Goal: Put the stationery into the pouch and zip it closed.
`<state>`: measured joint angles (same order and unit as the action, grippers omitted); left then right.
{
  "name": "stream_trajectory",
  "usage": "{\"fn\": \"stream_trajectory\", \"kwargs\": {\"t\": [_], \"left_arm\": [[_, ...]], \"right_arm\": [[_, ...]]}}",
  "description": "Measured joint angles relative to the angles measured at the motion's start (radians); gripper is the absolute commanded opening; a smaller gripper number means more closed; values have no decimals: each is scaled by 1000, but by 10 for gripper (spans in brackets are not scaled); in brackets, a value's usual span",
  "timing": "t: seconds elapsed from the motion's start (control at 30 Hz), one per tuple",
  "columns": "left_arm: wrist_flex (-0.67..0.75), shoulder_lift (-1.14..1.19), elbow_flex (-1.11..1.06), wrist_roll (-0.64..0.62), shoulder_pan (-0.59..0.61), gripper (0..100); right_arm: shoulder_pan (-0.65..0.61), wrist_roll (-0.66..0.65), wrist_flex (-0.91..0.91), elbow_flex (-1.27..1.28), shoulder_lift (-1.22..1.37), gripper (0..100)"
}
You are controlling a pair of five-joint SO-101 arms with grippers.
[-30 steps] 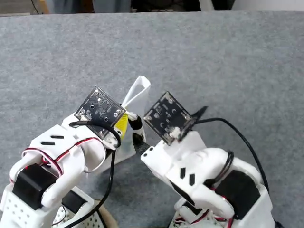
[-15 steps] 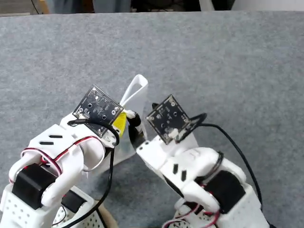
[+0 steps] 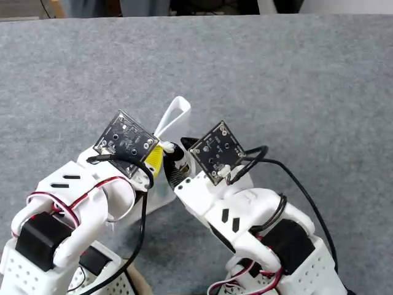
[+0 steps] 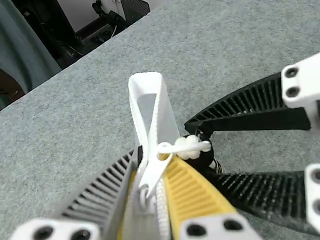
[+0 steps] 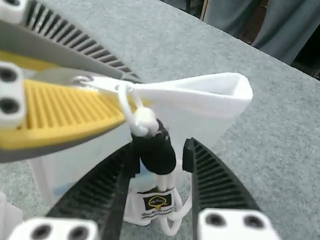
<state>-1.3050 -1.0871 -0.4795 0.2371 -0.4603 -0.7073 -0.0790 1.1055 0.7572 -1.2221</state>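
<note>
Logged over the last second: inward swing and twist of the right gripper (image 5: 161,150), with the arm body shifting toward the left arm. Now bracketing the black toggle (image 5: 152,142) on the zip's pull cord (image 5: 125,105), fingers apart, one each side, no clamp yet.

No real shift of the left gripper (image 4: 152,165): closed on the pouch (image 3: 175,114) at its zip edge, yellow pad on one face, grey finger on the other, right by the slider (image 4: 150,180).

Slight lean of the pouch top toward the left arm, otherwise same spot: upright on the table (image 3: 319,80), about mid-width, closer to the near edge than the far one.

Beyond the slider, zip tapes spread into an open loop, so mouth not closed. Can't make out the stationery through the wall; something bluish low inside, nothing more.

Reading this as end of approach and start of the zip step: left as anchor, right lined up on the pull. Next, probably: close on the toggle, then draw along the zip away from the left gripper. Risks: toggle slipping out, or pouch tipping if the anchor gives.
</note>
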Motion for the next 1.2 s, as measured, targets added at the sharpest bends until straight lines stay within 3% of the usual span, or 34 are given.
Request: {"fn": "stream_trajectory", "kwargs": {"t": [0.1, 0.3, 0.7, 0.87, 1.2], "left_arm": [[0, 0, 0, 0, 0, 28], [0, 0, 0, 0, 0, 28], [0, 0, -2, 0, 3, 28], [-3, 0, -2, 0, -2, 28], [-91, 3, 55, 2, -78, 29]], "right_arm": [[0, 0, 0, 0, 0, 143], [0, -37, 0, 0, 0, 10], [8, -49, -2, 0, 0, 11], [87, -58, -2, -31, 0, 11], [219, -276, -2, -149, 2, 11]]}}
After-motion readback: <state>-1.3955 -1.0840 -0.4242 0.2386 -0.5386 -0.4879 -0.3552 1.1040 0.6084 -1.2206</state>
